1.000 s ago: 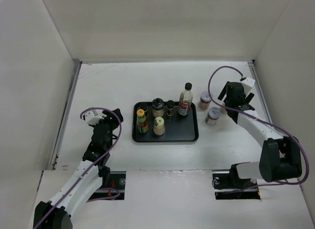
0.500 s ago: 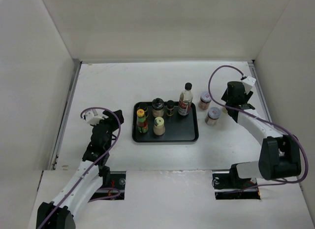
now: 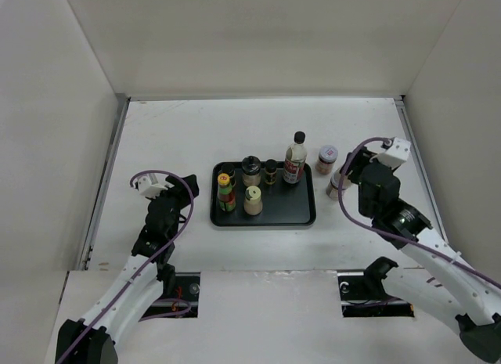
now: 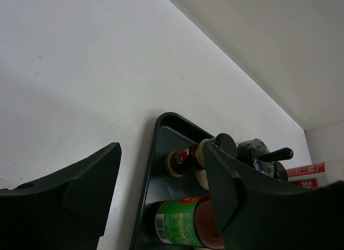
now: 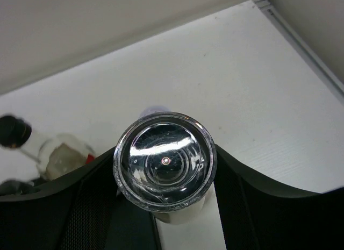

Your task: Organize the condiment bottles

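Note:
A black tray (image 3: 304,215) holds several condiment bottles: a yellow-capped red-green sauce bottle (image 3: 225,190), a cream-lidded jar (image 3: 252,200), a black-lidded jar (image 3: 250,170), a small dark bottle (image 3: 271,171) and a tall clear black-capped bottle (image 3: 295,159). Two spice jars stand right of the tray. My right gripper (image 3: 343,182) holds a third jar above the table; its shiny lid (image 5: 164,161) fills the gap between the fingers. The other two jars stand free. My left gripper (image 3: 182,185) is open and empty, left of the tray.
White walls enclose the table on the left, back and right. The left wrist view shows the tray's rim (image 4: 156,133), the sauce bottle's green label (image 4: 180,226) and the small dark bottle (image 4: 185,157). The arm bases sit at the near edge.
My right arm has risen. Its gripper closed on a third jar and lifted it off the table. The left arm has barely moved.

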You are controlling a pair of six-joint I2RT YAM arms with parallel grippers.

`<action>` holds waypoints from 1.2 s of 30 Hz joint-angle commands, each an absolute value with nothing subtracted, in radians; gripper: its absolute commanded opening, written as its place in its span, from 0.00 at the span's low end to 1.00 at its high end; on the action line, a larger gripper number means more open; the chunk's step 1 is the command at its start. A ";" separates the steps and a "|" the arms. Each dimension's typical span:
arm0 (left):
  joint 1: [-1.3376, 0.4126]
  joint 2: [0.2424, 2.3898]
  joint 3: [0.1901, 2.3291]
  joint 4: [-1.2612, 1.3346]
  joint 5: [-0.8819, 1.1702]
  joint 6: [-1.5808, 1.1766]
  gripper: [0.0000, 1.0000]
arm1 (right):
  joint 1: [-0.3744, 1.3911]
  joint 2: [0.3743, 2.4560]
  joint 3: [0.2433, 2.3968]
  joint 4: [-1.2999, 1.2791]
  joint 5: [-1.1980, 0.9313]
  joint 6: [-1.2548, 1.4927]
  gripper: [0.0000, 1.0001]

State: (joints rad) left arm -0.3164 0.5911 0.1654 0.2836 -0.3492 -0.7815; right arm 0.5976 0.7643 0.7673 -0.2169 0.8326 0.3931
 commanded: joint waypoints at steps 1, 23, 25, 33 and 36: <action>-0.323 0.586 0.163 0.337 -0.344 -0.773 0.61 | 0.727 0.755 0.801 -0.311 0.905 0.434 0.52; -0.349 0.595 0.155 0.351 -0.373 -0.765 0.61 | 1.093 1.319 0.730 0.302 0.825 0.457 0.53; -0.361 0.591 0.153 0.359 -0.380 -0.761 0.61 | 1.099 1.357 0.739 0.322 0.834 0.453 0.53; -0.369 0.583 0.153 0.356 -0.390 -0.755 0.61 | 1.121 1.448 0.764 0.345 0.870 0.443 0.69; -0.372 0.583 0.152 0.360 -0.390 -0.753 0.61 | 1.130 1.430 0.764 0.336 0.890 0.434 0.81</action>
State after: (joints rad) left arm -0.3664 0.5892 0.1631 0.3038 -0.3817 -0.7658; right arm 1.1149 1.4487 0.7212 0.2672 0.8433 0.4393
